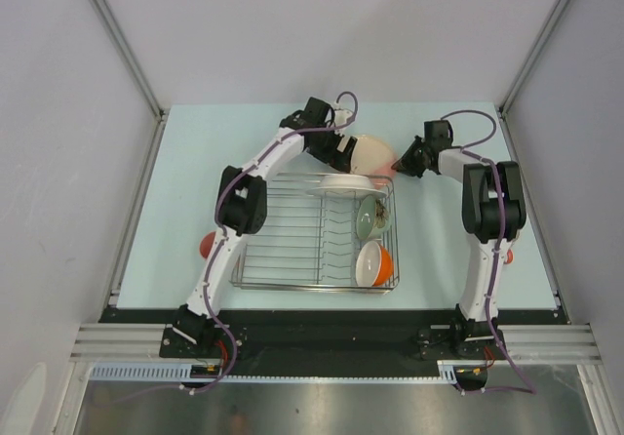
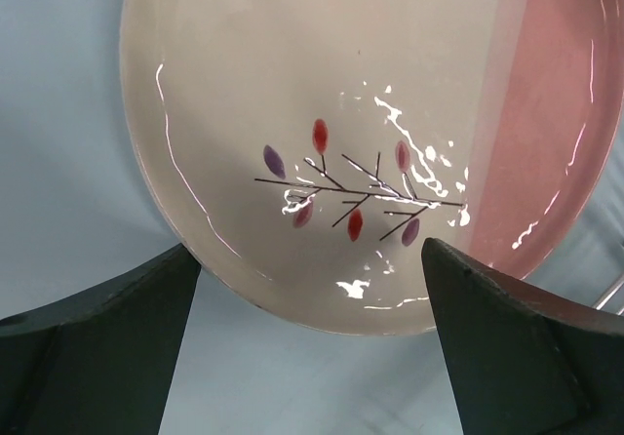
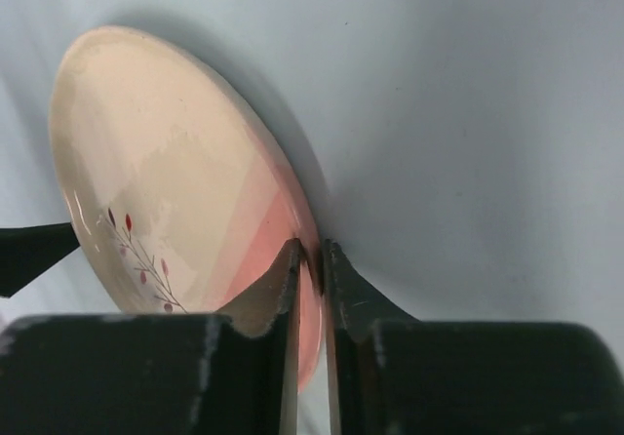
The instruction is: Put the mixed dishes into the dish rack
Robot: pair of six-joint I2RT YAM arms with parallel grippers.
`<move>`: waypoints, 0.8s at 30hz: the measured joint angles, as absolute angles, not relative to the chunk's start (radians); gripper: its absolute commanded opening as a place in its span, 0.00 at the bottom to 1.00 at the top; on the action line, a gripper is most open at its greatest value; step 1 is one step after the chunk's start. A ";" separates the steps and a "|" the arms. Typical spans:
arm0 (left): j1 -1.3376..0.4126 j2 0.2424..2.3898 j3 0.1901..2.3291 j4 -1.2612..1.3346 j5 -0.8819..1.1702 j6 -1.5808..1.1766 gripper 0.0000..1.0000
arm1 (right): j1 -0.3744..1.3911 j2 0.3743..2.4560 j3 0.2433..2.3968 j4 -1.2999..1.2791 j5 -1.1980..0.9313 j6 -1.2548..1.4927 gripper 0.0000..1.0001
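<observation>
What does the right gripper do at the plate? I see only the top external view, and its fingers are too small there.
Observer: In the right wrist view, the right gripper is shut on the pink rim of the plate, one finger on each face.
Operator: Does the left gripper hold it too?
Observer: No. The left wrist view shows the left gripper open, its fingers wide apart, the plate's near edge between them.
Operator: Is the plate plain?
Observer: No, it bears a thin branch drawing with red and purple leaves.

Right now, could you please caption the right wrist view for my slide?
Right claw closed on the pink rim of the tilted, branch-patterned plate.
</observation>
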State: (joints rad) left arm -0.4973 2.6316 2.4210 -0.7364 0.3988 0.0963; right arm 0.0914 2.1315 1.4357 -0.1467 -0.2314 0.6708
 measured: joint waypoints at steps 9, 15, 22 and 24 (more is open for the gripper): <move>-0.480 2.637 2.426 -0.727 0.385 0.106 1.00 | 0.091 2.134 1.390 -0.054 -0.291 0.708 0.00; -0.480 2.636 2.426 -0.726 0.390 0.105 1.00 | 0.092 2.112 1.360 -0.035 -0.285 0.693 0.00; -0.440 2.568 2.313 -0.719 0.563 -0.014 1.00 | 0.094 2.014 1.334 -0.080 -0.264 0.593 0.00; -0.405 2.543 2.266 -0.710 0.653 -0.081 1.00 | 0.100 1.983 1.334 -0.072 -0.276 0.573 0.00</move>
State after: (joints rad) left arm -0.4053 2.5435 2.2662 -0.7101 0.6533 -0.0807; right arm 0.1001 1.9835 1.3342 -0.0719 -0.2764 0.5732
